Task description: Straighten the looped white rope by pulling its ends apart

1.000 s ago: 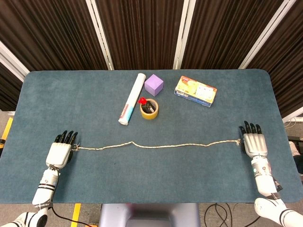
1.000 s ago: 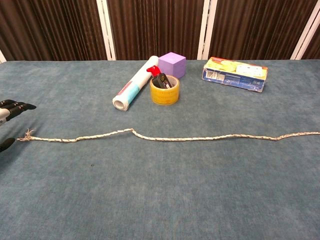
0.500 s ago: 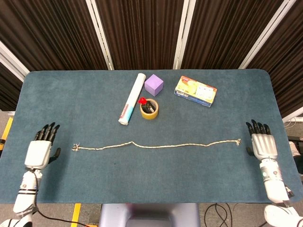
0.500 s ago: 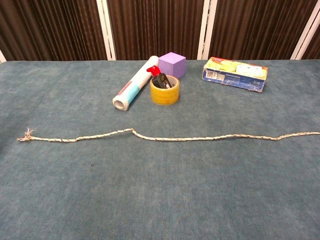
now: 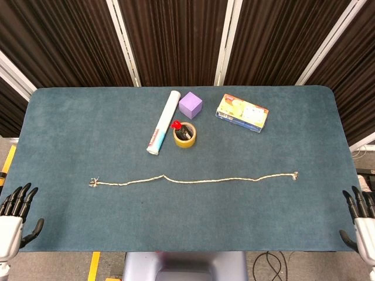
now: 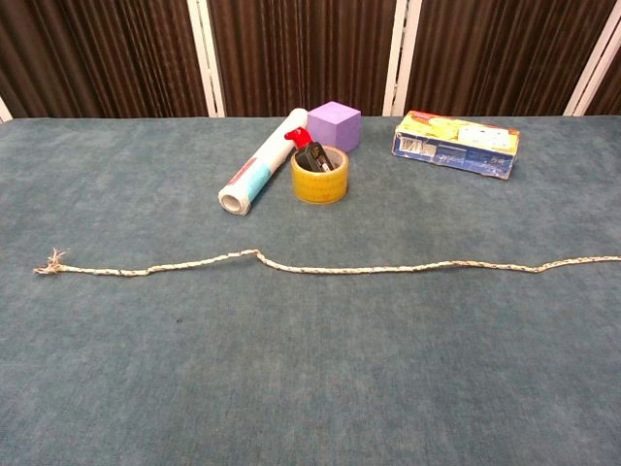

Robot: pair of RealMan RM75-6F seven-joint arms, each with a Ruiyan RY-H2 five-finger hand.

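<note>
Thin white braided rope (image 5: 193, 180) stretched nearly straight on teal table (image 5: 70, 129) — left hand (image 5: 13, 223), right hand (image 5: 362, 225) off table edges, fingers spread, empty.

No text can be read anywhere. The yellow box (image 6: 455, 144) carries printed pictures and lettering on its top and blue side, too small and blurred to make out. The white tube (image 6: 262, 174) has a teal and red label band, its print likewise illegible.

Teal-carpeted table (image 5: 246, 222) before dark pleated curtains (image 5: 176, 41) with white strips (image 5: 225, 41)
</note>
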